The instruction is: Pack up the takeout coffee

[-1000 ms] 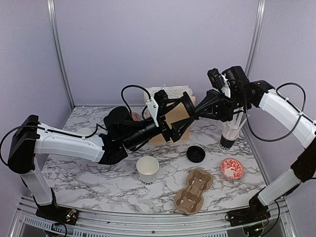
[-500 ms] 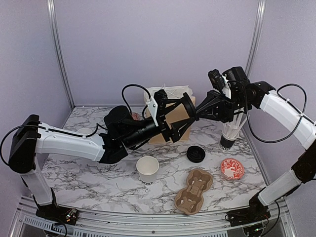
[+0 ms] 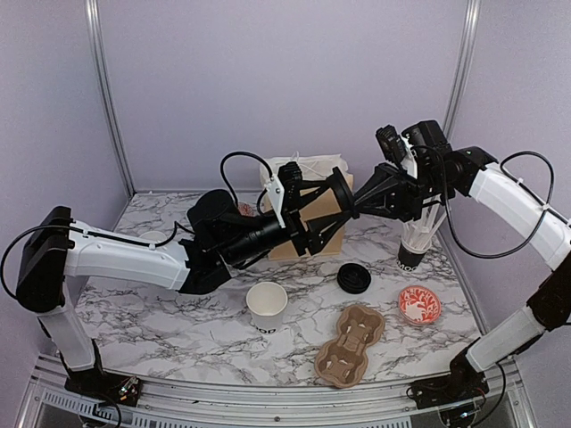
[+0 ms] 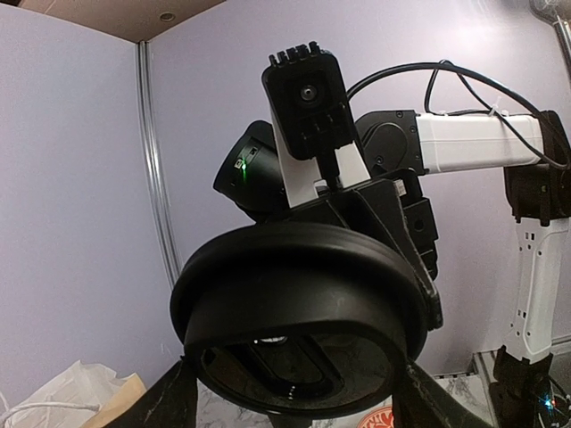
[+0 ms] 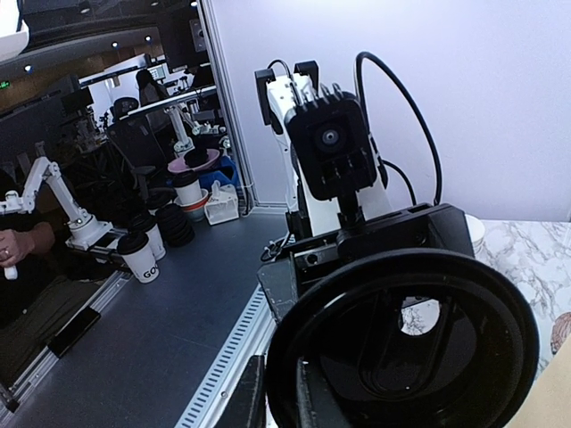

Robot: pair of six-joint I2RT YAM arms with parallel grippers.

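Marble table [image 3: 161, 312], near to far: cardboard carrier [image 3: 351, 346] near right, open white cup [image 3: 267, 306] upright near middle, red bowl [image 3: 419, 305] right. Loose black lid [image 3: 354, 278] lies flat behind them. Stick cup [image 3: 412, 250] far right, brown bag [image 3: 303, 227] far middle. Lilac walls [image 3: 285, 80] behind. Second lid [image 4: 299, 294] is in the air in front of the bag. Right tool [image 3: 359, 205] is pinched together on its rim. Left tool [image 3: 332, 203] is spread around its sides; cannot tell if it is clamped.

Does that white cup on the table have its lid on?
No. The white cup stands upright with its mouth open; a black lid lies apart.
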